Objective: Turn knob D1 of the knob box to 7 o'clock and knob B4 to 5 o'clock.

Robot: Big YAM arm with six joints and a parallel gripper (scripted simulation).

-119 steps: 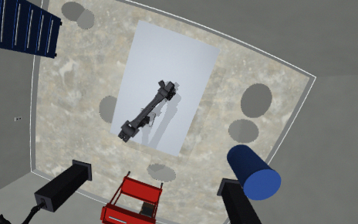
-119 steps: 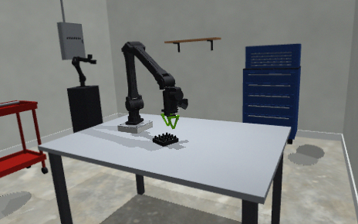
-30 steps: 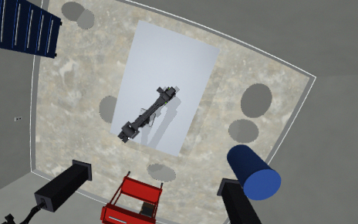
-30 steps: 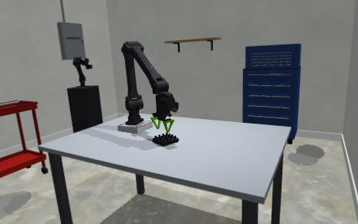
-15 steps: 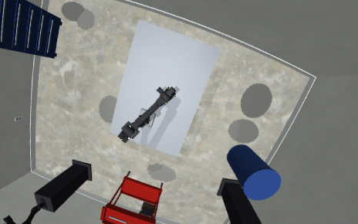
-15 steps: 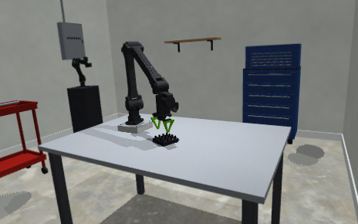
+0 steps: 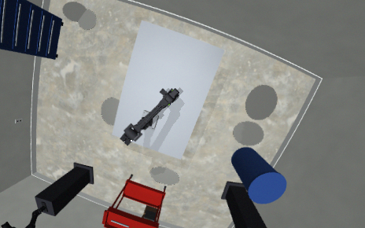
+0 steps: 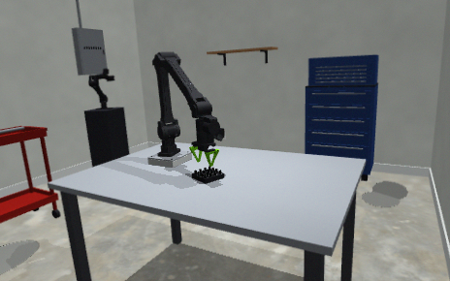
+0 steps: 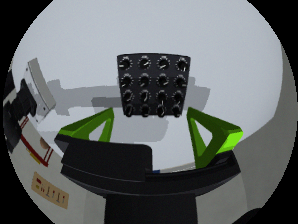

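The black knob box point(image 8: 208, 179) point(image 9: 153, 71) stands on the table point(image 7: 185, 55) point(image 8: 272, 194). In the wrist view its knobs show in four rows of four. White lines show on several knobs; the top left knob point(image 9: 124, 64) has its line toward the image's left. The printed names are too small to read and the socket is not seen, so I cannot tell which knobs are D1 and B4. My gripper point(image 8: 205, 164) point(image 9: 150, 111) is open and empty, its green fingers pointing down above the box, one toward each side. In the top view the arm hides the box.
The arm's base plate point(image 8: 164, 161) point(image 9: 42, 90) stands on the table, to the left of the box in the wrist view. Around the table are a red cart point(image 7: 143, 193) point(image 8: 10, 138), a blue cabinet point(image 8: 339, 116) and a blue drum point(image 7: 257, 173).
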